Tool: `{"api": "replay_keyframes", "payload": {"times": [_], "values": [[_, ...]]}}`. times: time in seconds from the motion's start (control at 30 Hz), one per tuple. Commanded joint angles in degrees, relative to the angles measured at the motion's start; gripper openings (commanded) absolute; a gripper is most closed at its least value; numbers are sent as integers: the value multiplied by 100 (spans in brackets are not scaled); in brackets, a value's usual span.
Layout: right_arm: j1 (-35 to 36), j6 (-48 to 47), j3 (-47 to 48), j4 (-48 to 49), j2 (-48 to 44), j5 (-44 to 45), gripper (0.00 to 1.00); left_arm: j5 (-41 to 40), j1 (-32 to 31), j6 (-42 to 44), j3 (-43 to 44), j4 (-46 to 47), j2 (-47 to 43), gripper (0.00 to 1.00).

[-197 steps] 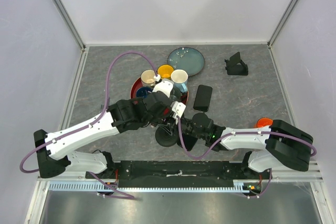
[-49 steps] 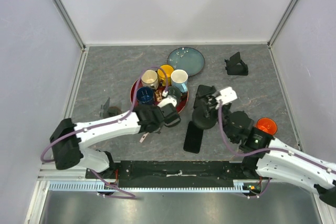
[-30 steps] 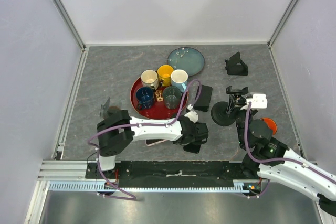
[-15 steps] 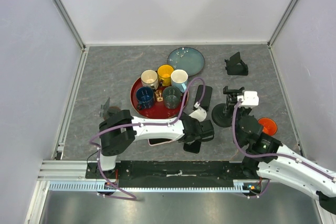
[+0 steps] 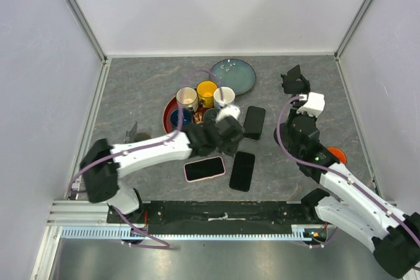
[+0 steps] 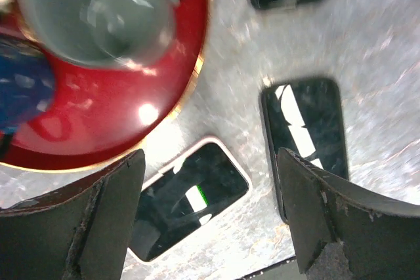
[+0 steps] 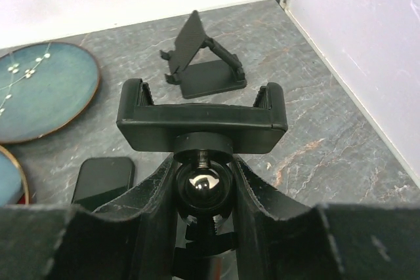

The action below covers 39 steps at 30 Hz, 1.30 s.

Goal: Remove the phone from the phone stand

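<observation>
Phone stand clamped by right claw; left claw spread wide, empty, above pink-cased phone just beside red tray.

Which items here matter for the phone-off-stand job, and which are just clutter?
Job: clamp phone stand, empty, in right gripper; pink-cased phone, near black phone, far black phone, all flat on the table (task phone not distinguishable).
Clutter: red tray, cups, teal plate, folding stand, orange object.

No readable text, brand or number shows on the phone or the phone stand
</observation>
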Motion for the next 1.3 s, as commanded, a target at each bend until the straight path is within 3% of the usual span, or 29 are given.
{"api": "replay_keyframes", "payload": {"times": [0.0, 0.13, 0.3, 0.47, 0.6, 0.87, 0.97, 1.1, 1.27], "values": [[-1067, 389, 474, 1233, 492, -749, 0, 479, 796, 406, -240, 568, -1179, 88], [-2194, 715, 413, 1927, 1055, -1627, 0, 683, 1954, 556, -487, 454, -2486, 89], [-3248, 900, 395, 2982, 1995, -2927, 0, 875, 3081, 740, -487, -3, -3324, 91], [-3698, 548, 667, 3563, 2786, -3702, 0, 1200, 4232, 1144, -724, -22, -3738, 93], [-3875, 364, 843, 3687, 3156, -4204, 0, 1386, 5216, 1189, -1268, 479, -4141, 94], [-3883, -49, 923, 3433, 3552, -4934, 3, 990, 5465, 1207, -1638, 752, -4599, 94], [-3883, -128, 844, 3370, 3587, -4943, 11, 902, 5465, 1189, -1604, 709, -4818, 94], [-3883, -120, 677, 3388, 3420, -4943, 33, 849, 5465, 1259, -1384, 419, -4986, 95], [-3883, 20, 650, 3142, 3157, -5110, 48, 858, 5465, 1285, -1270, 252, -5442, 95]]}}
